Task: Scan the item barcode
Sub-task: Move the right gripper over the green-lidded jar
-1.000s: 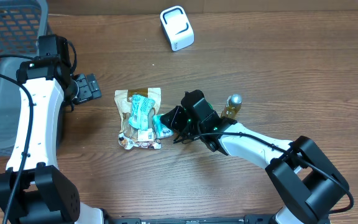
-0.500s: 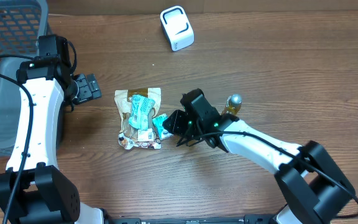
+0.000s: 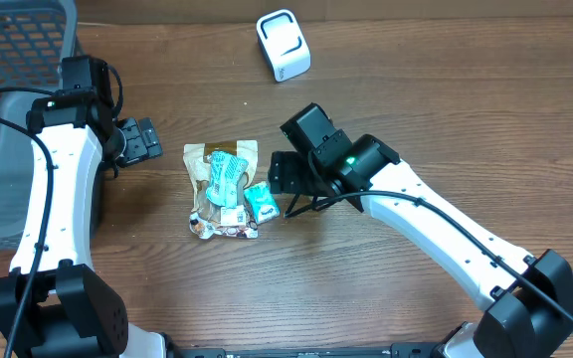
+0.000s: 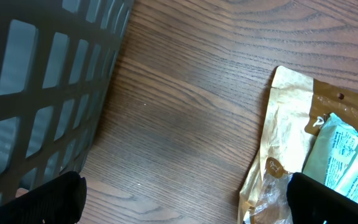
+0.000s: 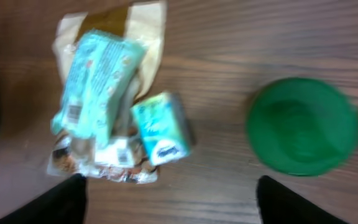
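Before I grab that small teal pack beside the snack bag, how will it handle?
The small teal pack looks like a film-wrapped block, so it is probably light and a bit squashy. The smooth wrap may slip in a pinch. Boxy and lying flat, it should slide rather than roll.

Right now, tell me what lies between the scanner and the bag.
Nothing: the overhead view shows only bare table between the scanner and the bag.

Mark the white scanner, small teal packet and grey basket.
white scanner (image 3: 284, 45): overhead view, middle of its top.
small teal packet (image 5: 160, 127): right wrist view, centre of its face.
grey basket (image 4: 48, 14): left wrist view, solid wall band.
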Available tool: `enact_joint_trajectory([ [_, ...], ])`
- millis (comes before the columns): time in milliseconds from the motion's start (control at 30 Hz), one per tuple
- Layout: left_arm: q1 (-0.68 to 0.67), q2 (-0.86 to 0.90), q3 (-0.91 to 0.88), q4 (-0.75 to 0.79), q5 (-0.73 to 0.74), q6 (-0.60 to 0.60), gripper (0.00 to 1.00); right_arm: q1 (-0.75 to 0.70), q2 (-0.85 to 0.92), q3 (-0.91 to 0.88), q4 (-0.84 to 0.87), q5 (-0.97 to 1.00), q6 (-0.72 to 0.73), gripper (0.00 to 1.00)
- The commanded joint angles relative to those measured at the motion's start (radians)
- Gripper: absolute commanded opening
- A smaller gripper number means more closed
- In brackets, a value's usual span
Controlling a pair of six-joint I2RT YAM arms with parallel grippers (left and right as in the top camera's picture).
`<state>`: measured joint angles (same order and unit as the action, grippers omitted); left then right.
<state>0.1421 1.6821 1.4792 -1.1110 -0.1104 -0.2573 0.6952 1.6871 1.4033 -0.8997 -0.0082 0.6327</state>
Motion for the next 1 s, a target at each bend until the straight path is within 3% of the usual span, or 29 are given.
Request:
enact_joint_trajectory([
  [0,0.002,-0.016,0.021,0.000,-0.012,0.014,1.00,-0.006,-0.021,0.021,-0.034,0.157,0.004,0.89],
  [533,0.002,-0.016,0.021,0.000,-0.012,0.014,1.00,-0.019,0.071,0.018,-0.056,0.234,0.033,0.90],
  [700,0.002,-0.016,0.021,0.000,-0.012,0.014,1.00,-0.019,0.127,0.018,-0.053,0.271,0.048,0.97],
  [967,0.002,-0.016,0.021,0.000,-0.012,0.014,0.99,-0.019,0.151,0.018,-0.045,0.304,0.079,0.99],
])
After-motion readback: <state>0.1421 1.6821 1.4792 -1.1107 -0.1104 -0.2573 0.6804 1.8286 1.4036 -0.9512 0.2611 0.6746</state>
